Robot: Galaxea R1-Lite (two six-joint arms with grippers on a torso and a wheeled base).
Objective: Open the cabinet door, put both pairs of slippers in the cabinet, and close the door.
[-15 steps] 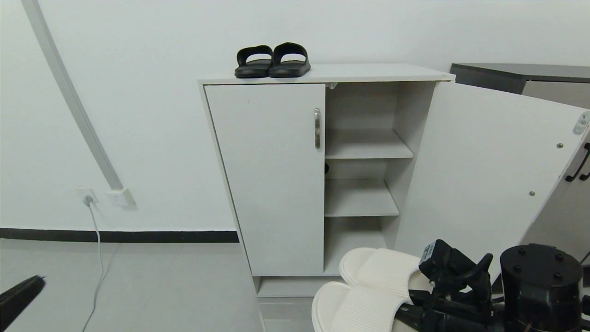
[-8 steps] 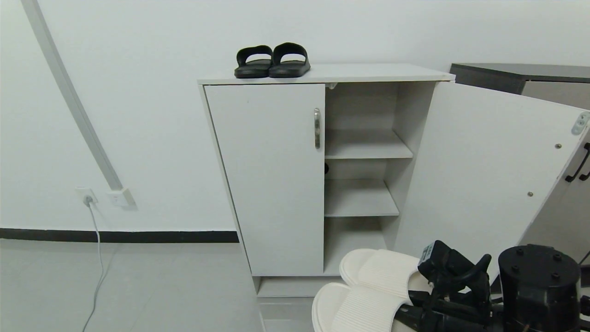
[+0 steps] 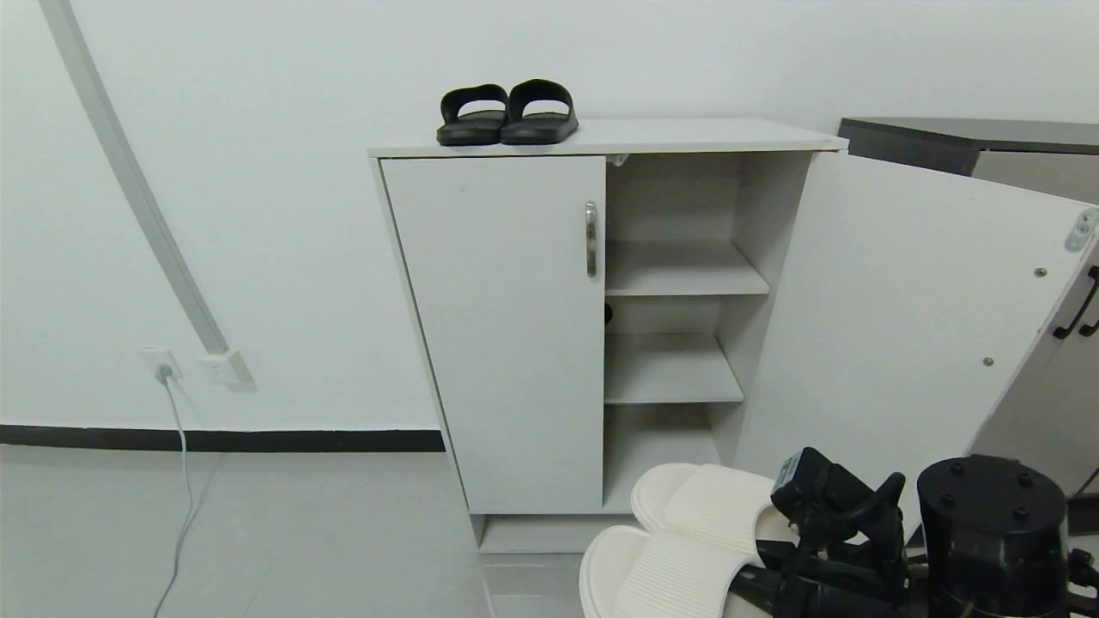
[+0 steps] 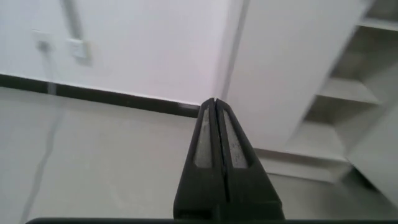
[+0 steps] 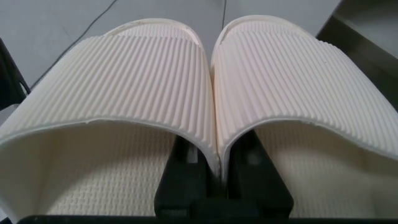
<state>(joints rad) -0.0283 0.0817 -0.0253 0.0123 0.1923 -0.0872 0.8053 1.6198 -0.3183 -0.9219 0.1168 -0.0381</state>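
Right gripper (image 5: 221, 171) pinching white slippers (image 5: 143, 74), fingertips hidden | left gripper (image 4: 216, 134) pressed together | slipper heels cut off

A white cabinet (image 3: 506, 343) stands on the grey floor (image 3: 300, 532) against the far wall. On its top, toward the left end, a pair of black slippers (image 3: 506, 112) sits side by side. Its right door (image 3: 901, 326) hangs open, showing the shelves (image 3: 678, 270). A grey cable (image 3: 182, 506) trails over the floor at the left.

No legible text or signs.
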